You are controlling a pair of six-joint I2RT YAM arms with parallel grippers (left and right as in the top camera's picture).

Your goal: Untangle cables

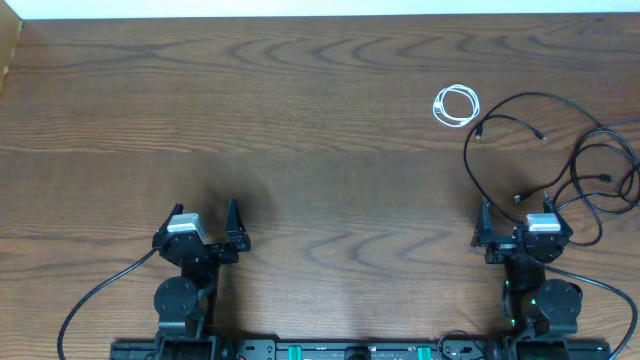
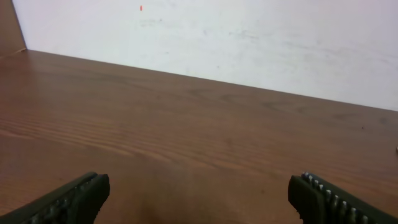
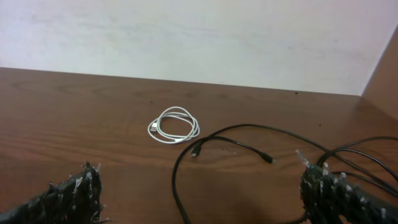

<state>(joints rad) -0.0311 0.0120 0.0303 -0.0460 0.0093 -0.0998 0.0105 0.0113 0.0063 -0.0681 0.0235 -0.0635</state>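
Favours right gripper: sits just near-side of black cables, sprawled far and right of its wide, empty jaws; leaves left gripper, equally open and empty, well apart.

a dark brown wooden table with wavy grain fills the views. a plain white wall rises behind its far edge, and a brown side panel stands at its right end.

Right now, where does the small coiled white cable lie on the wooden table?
Overhead, the coiled white cable lies on the right half of the table, toward the far edge, just left of the loose black cables and apart from them.
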